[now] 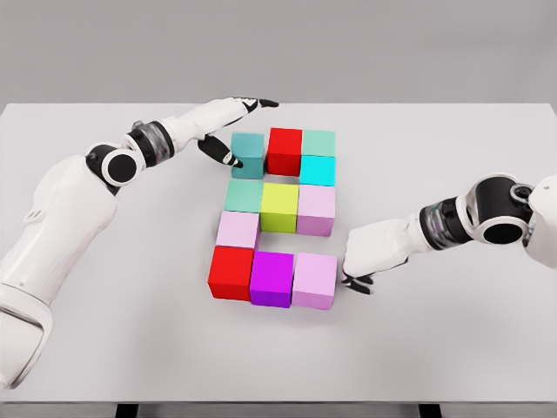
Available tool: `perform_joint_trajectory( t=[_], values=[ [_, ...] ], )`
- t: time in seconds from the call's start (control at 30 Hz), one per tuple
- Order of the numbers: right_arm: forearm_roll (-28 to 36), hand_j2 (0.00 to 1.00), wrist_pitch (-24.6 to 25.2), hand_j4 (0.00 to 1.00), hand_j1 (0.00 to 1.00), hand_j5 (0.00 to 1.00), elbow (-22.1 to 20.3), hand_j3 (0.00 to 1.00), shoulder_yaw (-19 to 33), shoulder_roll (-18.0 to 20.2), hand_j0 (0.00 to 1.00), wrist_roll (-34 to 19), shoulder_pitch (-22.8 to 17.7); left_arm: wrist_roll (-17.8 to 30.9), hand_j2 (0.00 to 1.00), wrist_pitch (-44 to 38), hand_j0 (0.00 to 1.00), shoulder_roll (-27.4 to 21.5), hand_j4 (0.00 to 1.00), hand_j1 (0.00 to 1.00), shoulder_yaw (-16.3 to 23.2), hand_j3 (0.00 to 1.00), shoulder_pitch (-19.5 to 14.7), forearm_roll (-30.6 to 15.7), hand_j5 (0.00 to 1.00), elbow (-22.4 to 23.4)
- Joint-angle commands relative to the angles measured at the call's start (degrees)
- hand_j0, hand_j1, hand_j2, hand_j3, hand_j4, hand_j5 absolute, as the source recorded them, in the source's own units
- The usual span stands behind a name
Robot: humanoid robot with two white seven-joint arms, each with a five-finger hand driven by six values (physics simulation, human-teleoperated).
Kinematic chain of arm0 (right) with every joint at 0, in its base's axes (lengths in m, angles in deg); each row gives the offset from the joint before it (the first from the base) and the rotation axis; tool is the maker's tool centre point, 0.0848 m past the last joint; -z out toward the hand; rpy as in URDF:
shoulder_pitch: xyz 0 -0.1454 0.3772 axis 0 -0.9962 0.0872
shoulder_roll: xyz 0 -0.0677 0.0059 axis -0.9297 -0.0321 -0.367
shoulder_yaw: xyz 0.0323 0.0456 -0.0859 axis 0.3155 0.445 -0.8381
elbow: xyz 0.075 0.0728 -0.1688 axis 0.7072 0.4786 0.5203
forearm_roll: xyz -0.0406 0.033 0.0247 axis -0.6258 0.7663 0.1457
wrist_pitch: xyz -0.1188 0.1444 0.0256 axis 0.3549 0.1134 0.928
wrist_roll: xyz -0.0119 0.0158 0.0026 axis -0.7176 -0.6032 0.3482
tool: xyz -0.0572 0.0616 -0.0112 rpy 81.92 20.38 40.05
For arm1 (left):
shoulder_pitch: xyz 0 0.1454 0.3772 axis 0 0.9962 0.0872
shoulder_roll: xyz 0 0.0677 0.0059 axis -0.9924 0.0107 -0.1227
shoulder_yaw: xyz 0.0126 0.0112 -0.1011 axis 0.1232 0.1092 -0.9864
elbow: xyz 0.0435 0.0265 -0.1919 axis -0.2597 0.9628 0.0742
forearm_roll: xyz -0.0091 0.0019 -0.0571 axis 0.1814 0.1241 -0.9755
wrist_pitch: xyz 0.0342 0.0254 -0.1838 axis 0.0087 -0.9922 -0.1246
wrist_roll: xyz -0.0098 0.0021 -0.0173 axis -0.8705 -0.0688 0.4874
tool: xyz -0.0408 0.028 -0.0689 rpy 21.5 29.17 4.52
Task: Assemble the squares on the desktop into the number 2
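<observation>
Closest row of the blocks (277,213) is red, magenta, pale pink; eleven cubes total, mid-table (104,348), no writing anywhere. Left hand (228,122) sits open, thumb touching the top-left teal cube (248,154). Right hand (370,252) rests fingers-down beside the pale pink cube (314,280), gripping nothing.
</observation>
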Motion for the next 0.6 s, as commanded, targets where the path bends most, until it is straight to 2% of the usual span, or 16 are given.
perform_joint_trajectory(
  t=[0.0,0.1,0.17,0.27,0.33,0.57],
  values=[
    [0.3,0.55,0.1,0.55,0.55,0.55,0.1,0.55,0.0,0.0,0.55,0.0,0.0,0.0,1.0,-0.1,1.0,0.0,1.0,1.0,-0.1,1.0,0.0,-0.3,1.0,0.1],
    [0.3,0.63,0.1,0.63,0.63,0.63,0.1,0.63,-0.1,0.0,0.63,0.0,0.0,0.0,1.0,-0.1,1.0,0.2,1.0,1.0,-0.1,1.0,-0.1,-0.3,1.0,0.3],
    [0.3,0.63,0.1,0.63,0.63,0.63,0.1,0.63,-0.1,0.0,0.63,0.0,-0.1,0.0,1.0,-0.1,1.0,0.3,1.0,1.0,-0.1,1.0,-0.1,-0.3,1.0,0.5],
    [0.3,0.68,0.1,0.68,0.68,0.68,0.2,0.68,-0.1,0.0,0.68,0.0,-0.1,0.0,1.0,-0.1,1.0,0.7,1.0,1.0,-0.1,1.0,-0.1,-0.3,1.0,0.7],
    [0.3,0.75,0.1,0.75,0.75,0.75,0.3,0.75,-0.1,0.1,0.75,0.0,-0.1,-0.1,1.0,-0.1,1.0,0.9,1.0,1.0,-0.1,1.0,-0.1,0.1,1.0,0.9],
    [0.2,0.81,0.1,0.81,0.81,0.81,2.1,0.81,0.4,1.7,0.81,0.0,0.1,-1.2,1.0,0.1,1.0,1.2,1.0,1.0,-0.2,1.0,-0.2,0.4,1.0,1.8]
  ],
)
